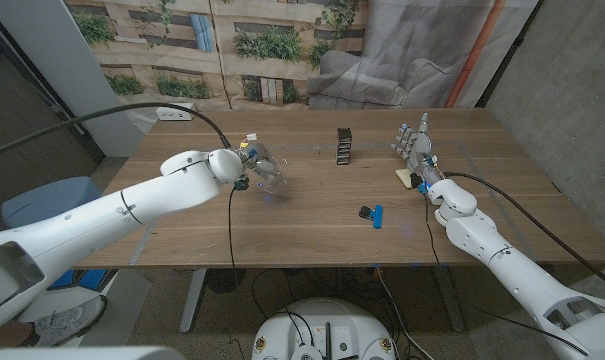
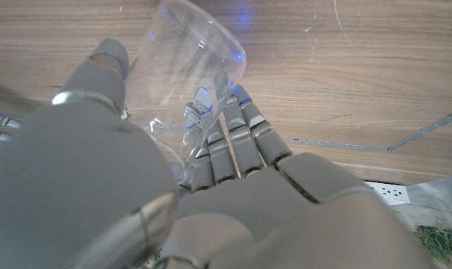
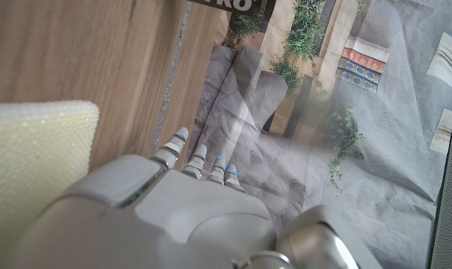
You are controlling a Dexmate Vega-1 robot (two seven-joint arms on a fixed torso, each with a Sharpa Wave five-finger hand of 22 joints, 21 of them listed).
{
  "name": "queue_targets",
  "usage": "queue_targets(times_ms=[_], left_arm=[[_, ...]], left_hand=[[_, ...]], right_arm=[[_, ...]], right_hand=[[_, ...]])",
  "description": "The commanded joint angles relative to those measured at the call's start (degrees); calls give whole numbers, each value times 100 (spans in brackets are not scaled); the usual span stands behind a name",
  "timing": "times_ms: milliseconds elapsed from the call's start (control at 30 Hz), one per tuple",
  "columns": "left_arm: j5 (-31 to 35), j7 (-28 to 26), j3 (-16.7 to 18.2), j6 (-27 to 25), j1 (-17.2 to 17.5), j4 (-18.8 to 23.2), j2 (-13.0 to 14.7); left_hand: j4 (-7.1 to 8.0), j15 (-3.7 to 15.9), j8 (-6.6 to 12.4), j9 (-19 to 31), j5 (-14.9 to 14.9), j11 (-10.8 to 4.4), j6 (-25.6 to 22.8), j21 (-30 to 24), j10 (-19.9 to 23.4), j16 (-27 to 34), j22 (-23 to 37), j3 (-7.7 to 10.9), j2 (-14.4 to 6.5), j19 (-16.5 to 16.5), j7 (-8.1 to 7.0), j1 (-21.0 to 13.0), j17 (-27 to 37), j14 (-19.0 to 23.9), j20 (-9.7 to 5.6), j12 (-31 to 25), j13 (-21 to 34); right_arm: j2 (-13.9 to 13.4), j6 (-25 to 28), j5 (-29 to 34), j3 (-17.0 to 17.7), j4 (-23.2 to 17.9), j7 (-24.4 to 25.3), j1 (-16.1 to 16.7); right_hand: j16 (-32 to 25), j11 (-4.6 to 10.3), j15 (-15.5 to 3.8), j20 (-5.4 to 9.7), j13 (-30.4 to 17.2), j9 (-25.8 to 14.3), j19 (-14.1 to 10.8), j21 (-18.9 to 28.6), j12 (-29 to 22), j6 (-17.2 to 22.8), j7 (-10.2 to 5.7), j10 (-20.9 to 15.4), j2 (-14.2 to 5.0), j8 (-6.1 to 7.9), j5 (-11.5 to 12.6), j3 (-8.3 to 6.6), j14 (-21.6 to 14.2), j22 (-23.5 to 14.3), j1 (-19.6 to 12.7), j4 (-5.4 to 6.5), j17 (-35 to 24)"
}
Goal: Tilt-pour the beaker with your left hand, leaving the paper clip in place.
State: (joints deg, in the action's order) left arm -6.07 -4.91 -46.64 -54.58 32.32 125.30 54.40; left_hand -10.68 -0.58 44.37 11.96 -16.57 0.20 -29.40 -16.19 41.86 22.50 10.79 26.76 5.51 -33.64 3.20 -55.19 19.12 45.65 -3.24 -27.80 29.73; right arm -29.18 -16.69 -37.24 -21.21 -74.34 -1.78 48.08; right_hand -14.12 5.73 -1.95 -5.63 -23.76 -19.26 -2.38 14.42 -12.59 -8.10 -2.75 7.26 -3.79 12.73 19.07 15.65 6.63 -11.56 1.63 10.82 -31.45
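Beaker, tilted, gripped by left robot hand hiding its base; right robot hand spread, empty.

A wooden table carries a black-and-blue clip near the right hand, a pale sponge just beside that hand, and farther off a small black box, perhaps a stack.

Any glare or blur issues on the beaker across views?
Head view: beaker small, transparent, hard to outline in the left hand. Left wrist view: sharp, blue glints on the glass, fingers visible through it. Right wrist view: right hand soft, backdrop hazy.
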Motion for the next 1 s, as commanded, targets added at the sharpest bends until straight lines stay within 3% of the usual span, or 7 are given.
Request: queue_targets(times_ms=[33, 367, 1000], left_arm=[[66, -774, 849, 1262, 1185, -195, -130], [44, -1302, 1315, 2428, 1841, -665, -488], [276, -1365, 1351, 4154, 2049, -1851, -1165]], left_hand=[[95, 1314, 809, 7, 3, -838, -816, 22, 898, -67, 18, 131, -1276, 80, -261, 55, 21, 468, -158, 62, 122], [162, 1302, 781, -19, 16, -872, -807, 32, 875, -130, 18, 130, -1303, 114, -288, 204, -12, 455, -177, 129, 98], [197, 1254, 725, -46, 58, -842, -757, 61, 825, -234, 15, 129, -1346, 197, -308, 410, -32, 339, -141, 203, 117]], right_arm=[[1, 0, 1, -1, 0, 0, 0], [1, -1, 1, -1, 0, 1, 1], [0, 1, 0, 0, -1, 0, 0]], right_hand=[[-17, -16, -122, -37, -29, -9, -5, 41, -35, -31, -4, 53, -491, 32, 35, 40, 21, -26, -37, -2, -33], [-17, -16, -122, -37, -29, -9, -5, 41, -35, -31, -4, 53, -491, 32, 35, 40, 21, -26, -37, -2, -33], [-17, -16, -122, -37, -29, -9, -5, 41, -35, -31, -4, 53, -491, 32, 35, 40, 21, -26, -37, -2, -33]])
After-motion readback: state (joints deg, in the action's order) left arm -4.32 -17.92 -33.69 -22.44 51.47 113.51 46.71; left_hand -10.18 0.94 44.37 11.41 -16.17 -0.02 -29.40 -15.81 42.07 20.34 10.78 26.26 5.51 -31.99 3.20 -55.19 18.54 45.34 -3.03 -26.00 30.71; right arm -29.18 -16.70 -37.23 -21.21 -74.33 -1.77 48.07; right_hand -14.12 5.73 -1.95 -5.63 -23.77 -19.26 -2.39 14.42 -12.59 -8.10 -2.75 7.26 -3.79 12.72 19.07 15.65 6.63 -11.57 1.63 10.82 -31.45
